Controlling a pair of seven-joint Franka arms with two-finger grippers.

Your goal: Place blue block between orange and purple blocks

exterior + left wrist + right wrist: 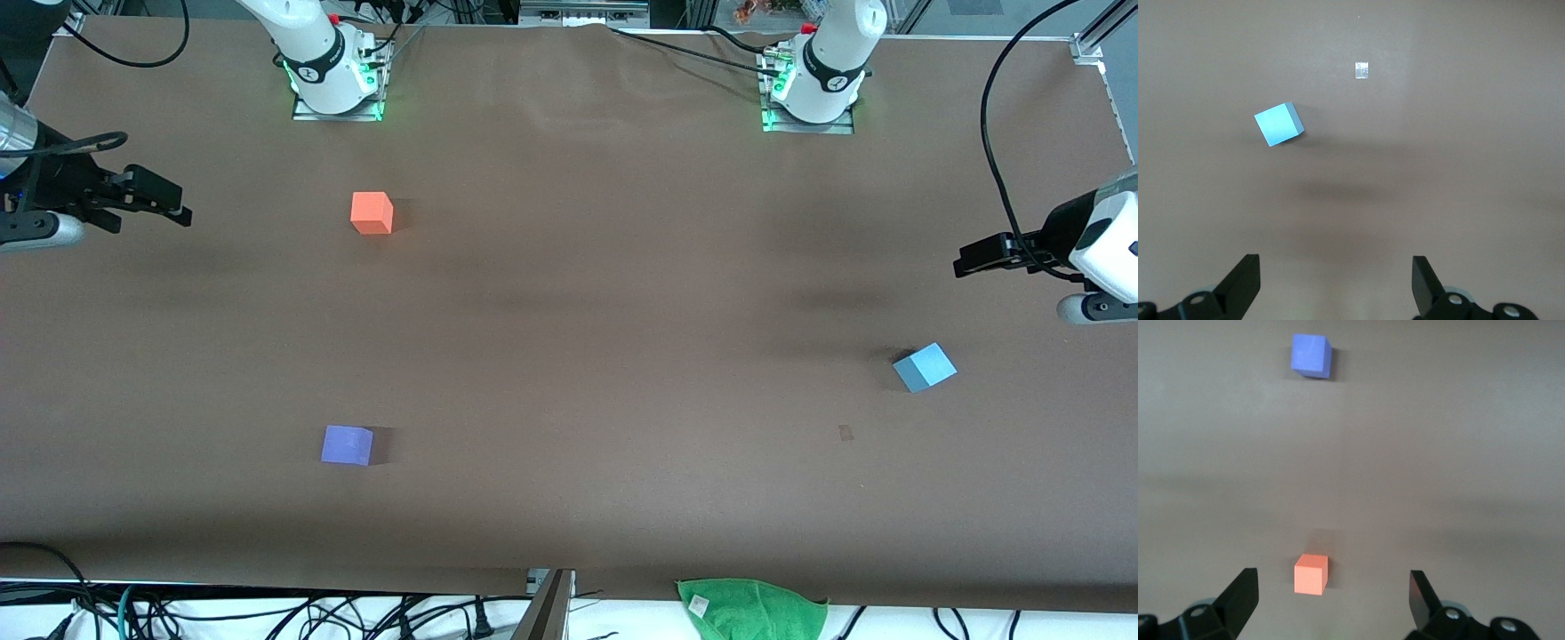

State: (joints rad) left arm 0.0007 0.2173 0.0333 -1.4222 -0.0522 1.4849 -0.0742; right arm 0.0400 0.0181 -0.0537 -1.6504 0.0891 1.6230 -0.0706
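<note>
Brown surface point(569, 311). Right gripper point(173, 206) spread apart, empty, over the right arm's end, beside orange block point(372, 213); purple block point(347, 444) nearer the camera. Blue block point(925, 367) under left gripper point(965, 264), jaws apart.

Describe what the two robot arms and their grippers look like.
Both arms are glossy white with black joint bands, on metal base plates lit green, with red buttons beside them. Black cables trail from each. The left gripper and right gripper are black, with flat wedge-shaped fingers and silver screws.
</note>
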